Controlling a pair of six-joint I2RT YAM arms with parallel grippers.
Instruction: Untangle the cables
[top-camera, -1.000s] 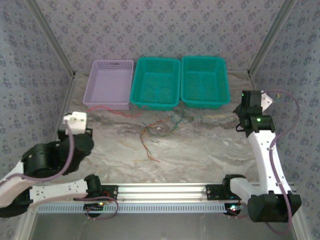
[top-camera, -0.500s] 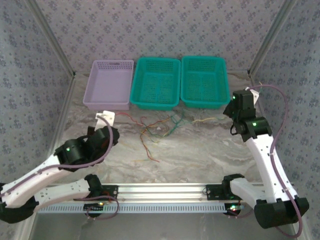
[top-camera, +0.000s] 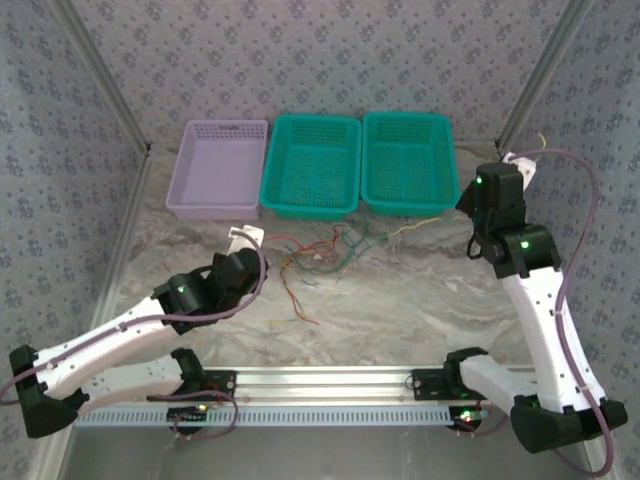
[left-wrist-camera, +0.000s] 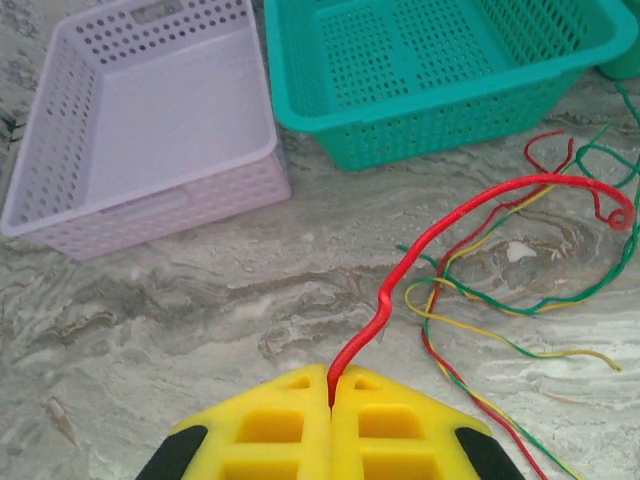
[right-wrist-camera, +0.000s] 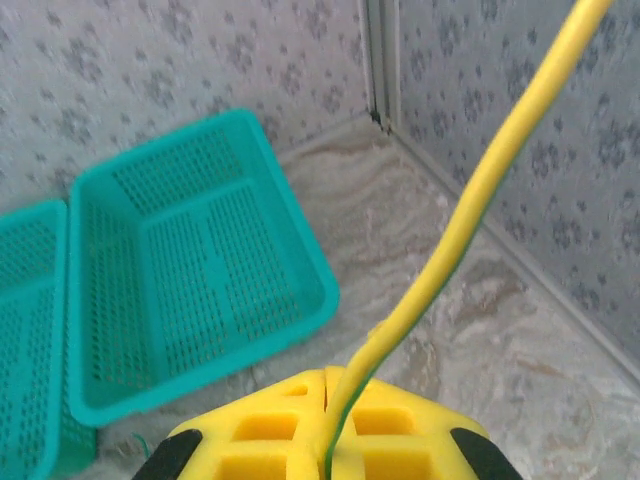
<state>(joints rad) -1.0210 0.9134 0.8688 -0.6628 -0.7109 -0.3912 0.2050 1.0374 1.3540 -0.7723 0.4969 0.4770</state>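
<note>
Along the back wall (top-camera: 320, 50) stand purple and green baskets (top-camera: 312, 118); the marble table (top-camera: 400, 305) in front of them lies open. Before the baskets the cables (top-camera: 320, 255) lie tangled, stretched left to right. The left gripper (left-wrist-camera: 331, 385) pinches the red cable (left-wrist-camera: 470, 205) tight; the right gripper (right-wrist-camera: 325, 390) pinches the yellow cable (right-wrist-camera: 470, 190) by the right wall (top-camera: 600, 120).

Soft even light, slight blur
</note>
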